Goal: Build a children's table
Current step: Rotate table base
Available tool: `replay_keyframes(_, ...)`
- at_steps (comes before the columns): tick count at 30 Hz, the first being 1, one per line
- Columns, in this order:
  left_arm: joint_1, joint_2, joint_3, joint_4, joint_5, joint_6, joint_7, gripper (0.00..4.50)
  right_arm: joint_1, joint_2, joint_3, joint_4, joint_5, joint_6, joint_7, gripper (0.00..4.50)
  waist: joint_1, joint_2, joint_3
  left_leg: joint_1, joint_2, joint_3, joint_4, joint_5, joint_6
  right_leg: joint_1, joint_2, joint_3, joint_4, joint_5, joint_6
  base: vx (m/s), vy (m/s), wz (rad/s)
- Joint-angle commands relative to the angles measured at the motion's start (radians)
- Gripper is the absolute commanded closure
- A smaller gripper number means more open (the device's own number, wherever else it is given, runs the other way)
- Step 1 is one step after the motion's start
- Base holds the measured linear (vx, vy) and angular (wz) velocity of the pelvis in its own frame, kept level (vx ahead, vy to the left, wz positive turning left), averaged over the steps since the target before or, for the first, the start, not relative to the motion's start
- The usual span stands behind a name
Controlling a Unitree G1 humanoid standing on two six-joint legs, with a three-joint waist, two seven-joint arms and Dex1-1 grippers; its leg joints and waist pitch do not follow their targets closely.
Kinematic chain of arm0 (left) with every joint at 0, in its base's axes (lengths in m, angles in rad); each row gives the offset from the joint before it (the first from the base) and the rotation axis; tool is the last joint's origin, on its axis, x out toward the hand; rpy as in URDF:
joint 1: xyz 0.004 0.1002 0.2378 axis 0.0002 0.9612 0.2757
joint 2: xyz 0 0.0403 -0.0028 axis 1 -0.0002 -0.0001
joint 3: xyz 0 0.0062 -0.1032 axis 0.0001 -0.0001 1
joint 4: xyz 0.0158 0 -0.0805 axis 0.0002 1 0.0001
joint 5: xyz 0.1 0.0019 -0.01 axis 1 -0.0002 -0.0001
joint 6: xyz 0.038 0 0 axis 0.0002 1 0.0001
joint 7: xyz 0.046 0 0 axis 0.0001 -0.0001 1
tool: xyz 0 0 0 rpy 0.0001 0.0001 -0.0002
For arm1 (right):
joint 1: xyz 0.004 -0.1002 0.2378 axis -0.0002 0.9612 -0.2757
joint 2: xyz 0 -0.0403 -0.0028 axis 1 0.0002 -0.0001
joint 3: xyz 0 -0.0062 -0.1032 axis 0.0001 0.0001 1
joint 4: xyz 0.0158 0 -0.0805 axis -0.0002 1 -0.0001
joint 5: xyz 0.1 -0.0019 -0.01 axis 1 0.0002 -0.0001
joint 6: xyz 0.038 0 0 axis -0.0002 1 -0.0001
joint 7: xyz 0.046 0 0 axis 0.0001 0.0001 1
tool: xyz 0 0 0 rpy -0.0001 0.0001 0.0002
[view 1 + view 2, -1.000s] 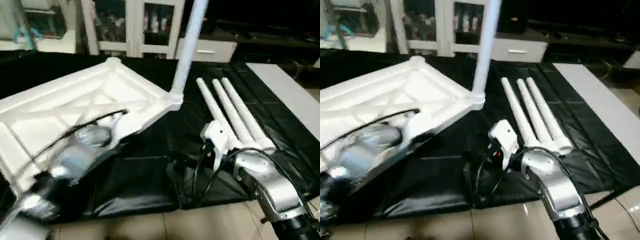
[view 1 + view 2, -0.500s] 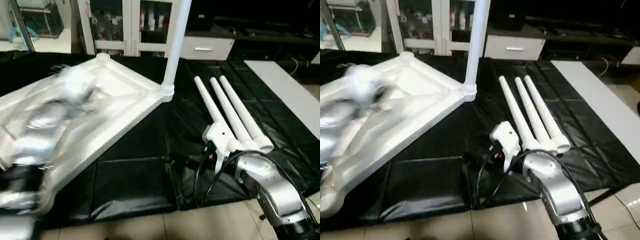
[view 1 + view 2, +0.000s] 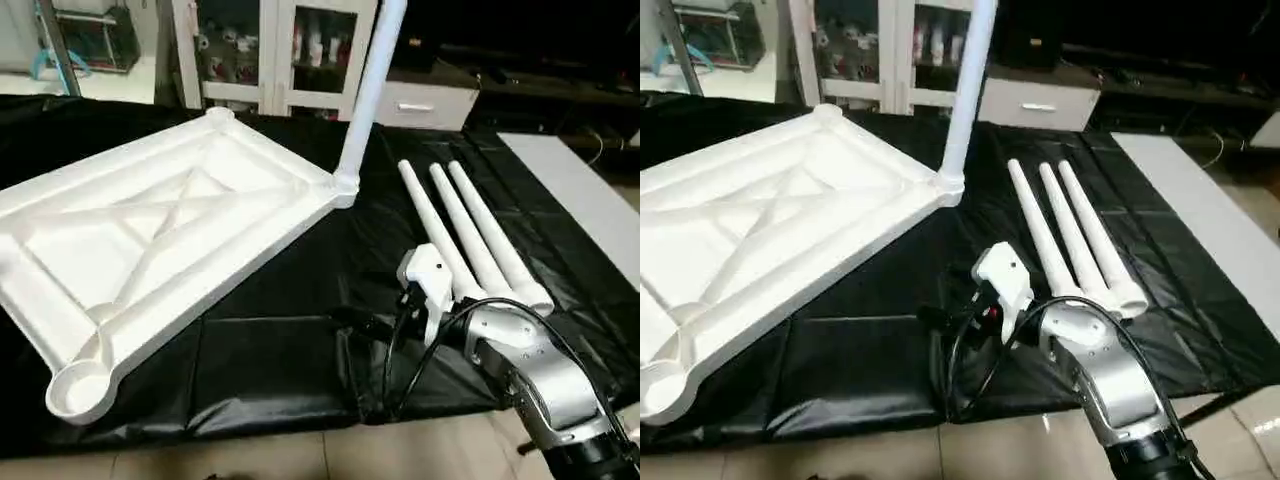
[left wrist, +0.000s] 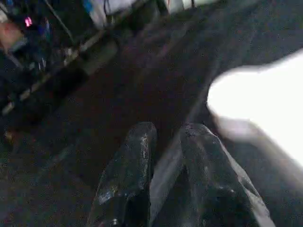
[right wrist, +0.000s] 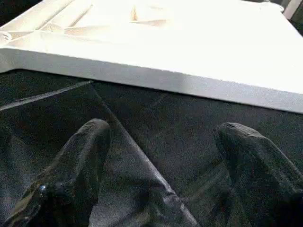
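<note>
Camera views are showing the children's table [image 3: 170, 240] lying underside-up on the black sheet [image 3: 270, 370], exposing its sockets, one leg [image 3: 368, 90] already standing, three legs [image 3: 470, 230] waiting beside the right gripper [image 5: 163, 156], fingers spread and empty, left gripper [image 4: 165, 142] nearly clenched, grasping nothing.

The white plastic table top [image 3: 170, 240] lies upside down on the black sheet's [image 3: 270, 360] left half, X-ribbed underside up, round sockets at its corners. One leg [image 3: 368, 90] stands upright in the far right socket. Three tapered legs [image 3: 470, 235] lie side by side toward the sheet's right edge.
</note>
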Motion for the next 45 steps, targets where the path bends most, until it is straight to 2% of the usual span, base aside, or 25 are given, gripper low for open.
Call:
replay_keyframes(1, 0.007, -0.016, -0.025, 0.011, -0.002, 0.030, -0.076, 3.24, -0.006, -0.011, -0.002, 0.009, -0.002, 0.000, 0.013, 0.65, -0.005, 0.046, -0.045, 0.025, 0.029, -0.012, -0.092, -0.345, -0.047, 0.024, -0.065, 0.056, -0.074, -0.267, -0.112, 0.000, 0.000, 0.00)
replay_keyframes(2, 0.036, -0.030, -0.058, -0.004, -0.038, 0.072, -0.230, 3.24, -0.007, -0.015, -0.003, 0.009, -0.003, -0.002, 0.018, 0.65, -0.004, 0.048, -0.044, 0.025, 0.030, -0.014, -0.095, -0.350, -0.055, 0.024, -0.070, 0.058, -0.077, -0.275, -0.117, 0.000, 0.000, 0.00)
replay_keyframes(3, 0.057, -0.033, -0.072, -0.028, -0.064, 0.079, -0.316, 3.24, -0.008, -0.017, -0.005, 0.008, -0.003, -0.001, 0.019, 0.65, -0.004, 0.048, -0.044, 0.024, 0.030, -0.014, -0.095, -0.357, -0.059, 0.024, -0.069, 0.059, -0.076, -0.280, -0.119, 0.000, 0.000, 0.00)
replay_keyframes(5, 0.096, -0.028, -0.085, -0.091, -0.115, 0.090, -0.429, 3.24, -0.008, -0.021, -0.009, 0.006, -0.001, -0.001, 0.019, 0.65, -0.001, 0.047, -0.045, 0.025, 0.030, -0.013, -0.095, -0.366, -0.062, 0.022, -0.070, 0.062, -0.075, -0.268, -0.130, 0.000, 0.000, 0.00)
replay_keyframes(6, 0.130, -0.018, -0.101, -0.142, -0.143, 0.121, -0.500, 3.24, -0.007, -0.022, -0.010, 0.005, -0.001, -0.001, 0.018, 0.65, 0.001, 0.048, -0.045, 0.022, 0.034, -0.015, -0.098, -0.364, -0.070, 0.027, -0.074, 0.061, -0.071, -0.254, -0.144, 0.000, 0.000, 0.00)
replay_keyframes(8, 0.162, -0.004, -0.120, -0.184, -0.160, 0.141, -0.564, 3.24, -0.006, -0.023, -0.011, 0.004, -0.001, 0.000, 0.018, 0.65, -0.001, 0.046, -0.042, 0.024, 0.030, -0.011, -0.096, -0.400, -0.064, 0.021, -0.067, 0.062, -0.073, -0.282, -0.143, 0.000, 0.000, 0.00)
replay_keyframes(11, 0.290, 0.050, -0.170, -0.329, -0.210, 0.121, -0.754, 3.24, 0.002, -0.023, -0.007, -0.001, -0.003, -0.001, 0.018, 0.65, -0.002, 0.046, -0.039, 0.018, 0.035, -0.014, -0.102, -0.389, -0.053, 0.025, -0.072, 0.065, -0.073, -0.294, -0.139, 0.000, 0.000, 0.00)
replay_keyframes(12, 0.328, 0.064, -0.170, -0.386, -0.235, 0.136, -0.820, 3.24, 0.003, -0.022, -0.006, -0.002, -0.003, 0.000, 0.019, 0.65, -0.001, 0.047, -0.038, 0.027, 0.032, -0.008, -0.100, -0.397, -0.051, 0.017, -0.065, 0.065, -0.076, -0.295, -0.140, 0.000, 0.000, 0.00)
replay_keyframes(14, 0.353, 0.074, -0.171, -0.422, -0.251, 0.153, -0.854, 3.24, 0.004, -0.022, -0.006, -0.003, -0.003, 0.001, 0.021, 0.65, 0.001, 0.048, -0.036, 0.029, 0.030, -0.005, -0.100, -0.403, -0.049, 0.012, -0.059, 0.068, -0.076, -0.290, -0.143, 0.000, 0.000, 0.00)
replay_keyframes(17, 0.440, 0.094, -0.194, -0.606, -0.321, 0.201, -0.977, 3.24, 0.009, -0.033, 0.004, -0.006, 0.003, 0.008, 0.042, 0.65, 0.000, 0.048, -0.034, 0.024, 0.034, -0.010, -0.104, -0.417, -0.054, 0.018, -0.064, 0.073, -0.072, -0.317, -0.139, 0.000, 0.000, 0.00)
replay_keyframes(19, 0.452, 0.090, -0.232, -0.696, -0.340, 0.233, -0.995, 3.24, 0.020, -0.062, 0.030, -0.019, 0.006, 0.027, 0.086, 0.65, 0.000, 0.049, -0.032, 0.030, 0.033, -0.006, -0.104, -0.434, -0.051, 0.010, -0.057, 0.073, -0.078, -0.328, -0.137, 0.000, 0.000, 0.00)
replay_keyframes(20, 0.451, 0.089, -0.236, -0.701, -0.339, 0.234, -0.995, 3.24, 0.021, -0.066, 0.034, -0.021, 0.006, 0.029, 0.092, 0.65, 0.001, 0.049, -0.032, 0.034, 0.031, -0.003, -0.101, -0.440, -0.049, 0.006, -0.054, 0.074, -0.078, -0.327, -0.138, 0.000, 0.000, 0.00)
replay_keyframes(21, 0.433, 0.075, -0.273, -0.742, -0.341, 0.250, -0.990, 3.24, 0.038, -0.099, 0.064, -0.037, 0.003, 0.042, 0.135, 0.65, 0.002, 0.049, -0.030, 0.030, 0.030, -0.002, -0.101, -0.438, -0.043, 0.009, -0.054, 0.076, -0.080, -0.332, -0.134, 0.000, 0.000, 0.00)
replay_keyframes(23, 0.423, 0.065, -0.291, -0.767, -0.344, 0.257, -0.993, 3.24, 0.046, -0.112, 0.076, -0.043, 0.003, 0.049, 0.149, 0.65, 0.003, 0.046, -0.030, 0.023, 0.029, -0.005, -0.102, -0.425, -0.040, 0.017, -0.057, 0.075, -0.079, -0.346, -0.122, 0.000, 0.000, 0.00)
replay_keyframes(26, 0.394, 0.031, -0.329, -0.808, -0.342, 0.274, -0.992, 3.24, 0.055, -0.120, 0.085, -0.047, -0.006, 0.044, 0.153, 0.65, 0.001, 0.045, -0.034, 0.020, 0.029, -0.008, -0.100, -0.402, -0.043, 0.022, -0.060, 0.074, -0.082, -0.363, -0.113, 0.000, 0.000, 0.00)
replay_keyframes(28, 0.379, 0.005, -0.365, -0.855, -0.336, 0.301, -0.994, 3.24, 0.053, -0.108, 0.076, -0.035, -0.021, 0.030, 0.129, 0.65, 0.000, 0.049, -0.036, 0.020, 0.028, -0.009, -0.099, -0.391, -0.047, 0.023, -0.060, 0.074, -0.081, -0.358, -0.117, 0.000, 0.000, 0.00)
replay_keyframes(29, 0.363, -0.022, -0.395, -0.885, -0.329, 0.313, -0.985, 3.24, 0.044, -0.089, 0.060, -0.020, -0.031, 0.021, 0.096, 0.65, -0.003, 0.048, -0.037, 0.016, 0.028, -0.008, -0.099, -0.377, -0.052, 0.025, -0.059, 0.074, -0.079, -0.346, -0.120, 0.000, 0.000, 0.00)
replay_keyframes(30, 0.363, -0.022, -0.395, -0.885, -0.329, 0.313, -0.985, 3.24, 0.044, -0.089, 0.060, -0.020, -0.031, 0.021, 0.096, 0.65, -0.004, 0.046, -0.039, 0.017, 0.027, -0.008, -0.097, -0.371, -0.053, 0.025, -0.059, 0.073, -0.078, -0.340, -0.121, 0.000, 0.000, 0.00)
replay_keyframes(33, 0.328, -0.066, -0.436, -0.913, -0.318, 0.331, -0.947, 3.24, 0.024, -0.072, 0.038, 0.007, -0.051, 0.009, 0.034, 0.65, -0.009, 0.047, -0.041, 0.017, 0.025, -0.006, -0.094, -0.348, -0.054, 0.026, -0.055, 0.073, -0.074, -0.311, -0.126, 0.000, 0.000, 0.00)
replay_keyframes(35, 0.303, -0.098, -0.461, -0.910, -0.304, 0.332, -0.924, 3.24, 0.012, -0.064, 0.023, 0.029, -0.065, -0.002, 0.000, 0.65, -0.010, 0.045, -0.042, 0.014, 0.023, -0.005, -0.092, -0.329, -0.051, 0.029, -0.054, 0.073, -0.073, -0.297, -0.127, 0.000, 0.000, 0.00)
replay_keyframes(37, 0.276, -0.134, -0.485, -0.892, -0.272, 0.329, -0.892, 3.24, -0.002, -0.056, 0.005, 0.048, -0.073, -0.004, -0.030, 0.65, -0.012, 0.048, -0.046, 0.017, 0.023, -0.003, -0.089, -0.308, -0.054, 0.028, -0.051, 0.072, -0.071, -0.267, -0.132, 0.000, 0.000, 0.00)
replay_keyframes(39, 0.248, -0.170, -0.512, -0.862, -0.228, 0.310, -0.855, 3.24, -0.015, -0.051, -0.009, 0.064, -0.083, -0.007, -0.057, 0.65, -0.012, 0.047, -0.048, 0.012, 0.021, -0.002, -0.087, -0.271, -0.052, 0.035, -0.051, 0.072, -0.066, -0.222, -0.138, 0.000, 0.000, 0.00)
replay_keyframes(45, 0.170, -0.293, -0.555, -0.817, -0.178, 0.229, -0.746, 3.24, -0.062, -0.012, -0.046, 0.130, -0.117, -0.037, -0.166, 0.65, -0.018, 0.036, -0.054, 0.007, 0.019, -0.002, -0.081, -0.234, -0.048, 0.041, -0.052, 0.070, -0.063, -0.202, -0.134, 0.000, 0.000, 0.00)
